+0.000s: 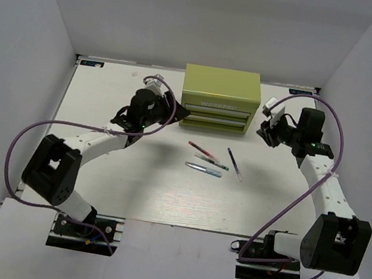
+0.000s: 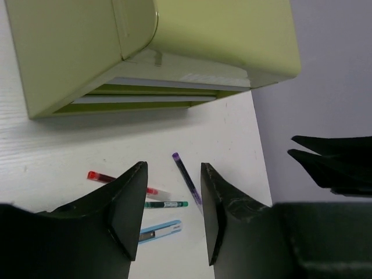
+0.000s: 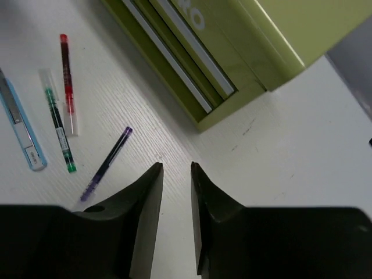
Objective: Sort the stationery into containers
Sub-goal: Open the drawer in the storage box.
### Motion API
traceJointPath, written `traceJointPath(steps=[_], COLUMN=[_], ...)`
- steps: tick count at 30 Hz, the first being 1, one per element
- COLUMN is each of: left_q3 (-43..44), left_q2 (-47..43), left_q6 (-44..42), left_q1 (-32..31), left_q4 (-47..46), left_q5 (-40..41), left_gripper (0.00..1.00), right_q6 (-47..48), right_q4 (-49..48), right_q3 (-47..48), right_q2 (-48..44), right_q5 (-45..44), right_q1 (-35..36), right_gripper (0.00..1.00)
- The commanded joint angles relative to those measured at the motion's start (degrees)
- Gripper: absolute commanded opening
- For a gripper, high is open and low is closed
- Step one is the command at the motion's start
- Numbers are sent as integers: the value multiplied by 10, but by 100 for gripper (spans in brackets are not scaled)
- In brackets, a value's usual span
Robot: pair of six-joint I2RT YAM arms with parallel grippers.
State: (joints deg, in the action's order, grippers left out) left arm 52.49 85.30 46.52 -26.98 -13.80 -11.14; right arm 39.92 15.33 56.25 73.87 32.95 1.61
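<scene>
Four pieces of stationery lie on the white table in front of the chest: a red pen (image 1: 202, 149) (image 2: 99, 176) (image 3: 67, 75), a teal-green pen (image 1: 212, 161) (image 2: 165, 204) (image 3: 58, 125), a pale blue-silver one (image 1: 204, 169) (image 2: 160, 231) (image 3: 20, 131) and a purple pen (image 1: 234, 164) (image 2: 187, 180) (image 3: 107, 163). The containers are two drawers (image 1: 218, 109) (image 1: 216, 121) (image 3: 174, 61) with silver handle strips, both pushed in. My left gripper (image 1: 178, 113) (image 2: 173, 167) hovers open by the chest's left front corner. My right gripper (image 1: 267, 129) (image 3: 176, 166) hovers by the right front corner, narrowly open. Neither holds anything.
The yellow-green chest (image 1: 222, 89) (image 2: 70, 52) stands at the back centre of the table (image 1: 94, 182). White walls close in the left, right and back. Purple cables loop from both arms. The right arm's dark tip (image 2: 331, 163) shows at the edge of the left wrist view.
</scene>
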Motion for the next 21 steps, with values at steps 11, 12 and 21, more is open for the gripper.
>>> traceJointPath(steps=[11,12,21], left_q3=[-19,-36,-30], left_q2=[100,109,201], left_q6=[181,196,274], left_q1=[-67,-67,-102], left_q4=[-199,-237,-355], left_q5=[173,185,283], left_gripper=[67,65,63], right_q6=[10,6,-20], right_q4=[-86,-98,-140], right_q3=[57,64,114], right_q2=[-5,-6,34], right_q5=[76,76,54], right_q1=[45,47,67], right_gripper=[66,66,65])
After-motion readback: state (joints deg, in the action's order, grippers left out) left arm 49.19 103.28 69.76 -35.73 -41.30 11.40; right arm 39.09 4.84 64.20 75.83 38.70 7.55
